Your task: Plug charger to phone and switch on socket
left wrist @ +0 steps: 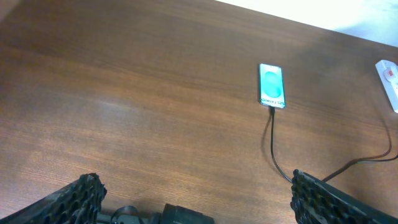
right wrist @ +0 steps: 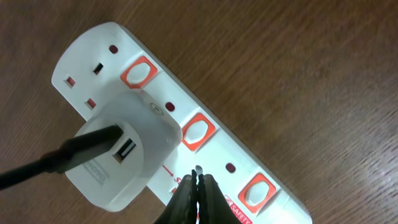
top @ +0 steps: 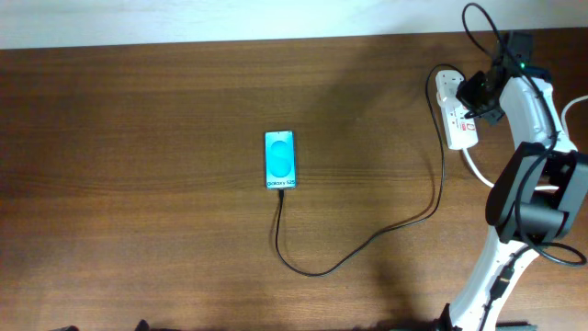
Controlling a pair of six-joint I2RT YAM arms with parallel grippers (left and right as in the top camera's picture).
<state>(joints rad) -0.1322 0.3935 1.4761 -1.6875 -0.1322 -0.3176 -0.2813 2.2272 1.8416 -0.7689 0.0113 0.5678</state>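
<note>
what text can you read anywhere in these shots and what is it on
"Galaxy S25": bottom edge of the phone.
"SAFETY": red print on the socket, partly cut off by the frame.
Grey marking on the white adapter: too blurred to read.
Red print on the socket in the overhead view: too small.

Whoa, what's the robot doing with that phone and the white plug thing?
The right tool, pinched shut, points its tip at the middle red switch on the white socket. The charger runs from the socket to the bottom edge of the phone, which lies flat on the table. The left tool hangs open, away from everything.
</note>
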